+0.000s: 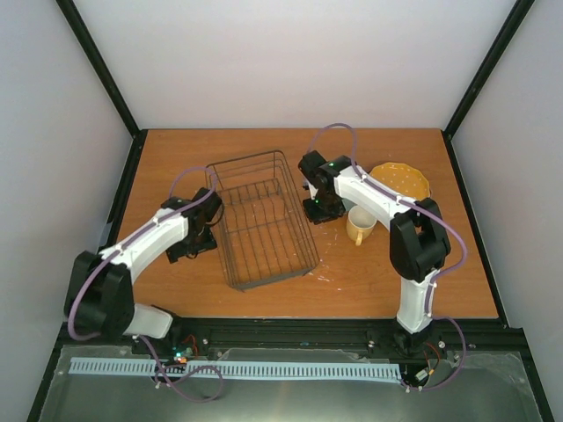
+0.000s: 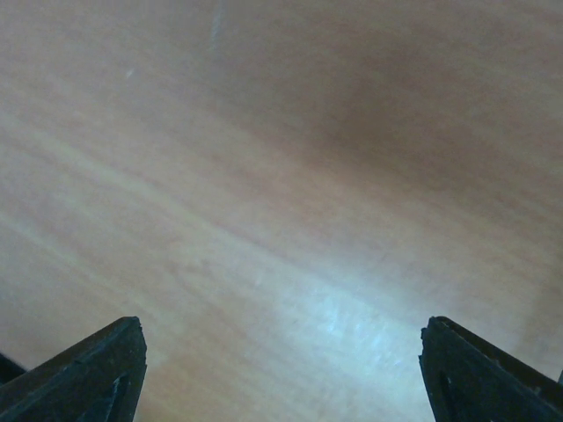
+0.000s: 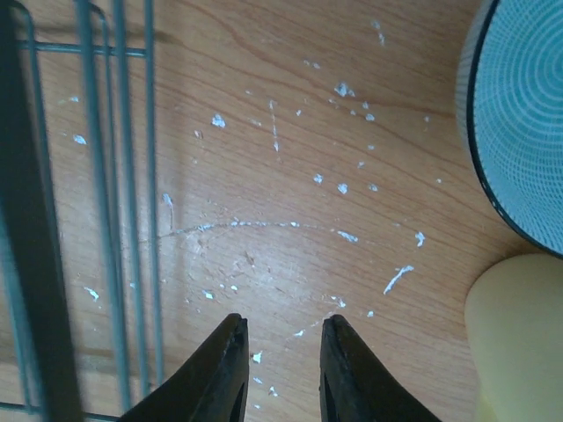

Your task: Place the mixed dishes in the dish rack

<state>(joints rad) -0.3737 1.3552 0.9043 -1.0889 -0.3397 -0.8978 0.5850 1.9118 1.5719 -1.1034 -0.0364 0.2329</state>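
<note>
The dish rack (image 1: 261, 220), a dark wire basket, stands mid-table with nothing in it; its wires (image 3: 114, 176) show at the left of the right wrist view. My left gripper (image 1: 198, 239) is low beside the rack's left side; in its wrist view it (image 2: 281, 330) is wide open over bare wood. My right gripper (image 1: 320, 209) sits just right of the rack, slightly open and empty (image 3: 281, 323). The yellow mug (image 1: 359, 226) (image 3: 519, 343) stands upright beside it. A striped, dark-rimmed bowl (image 3: 519, 114) lies close by. The orange dotted plate (image 1: 400, 178) lies at the right rear. No other plates are in view.
White flecks and scratches mark the wood (image 3: 343, 189) under my right gripper. Grey walls and black frame posts (image 1: 101, 66) close in the table on three sides. A metal rail (image 1: 237, 369) runs along the near edge by the arm bases.
</note>
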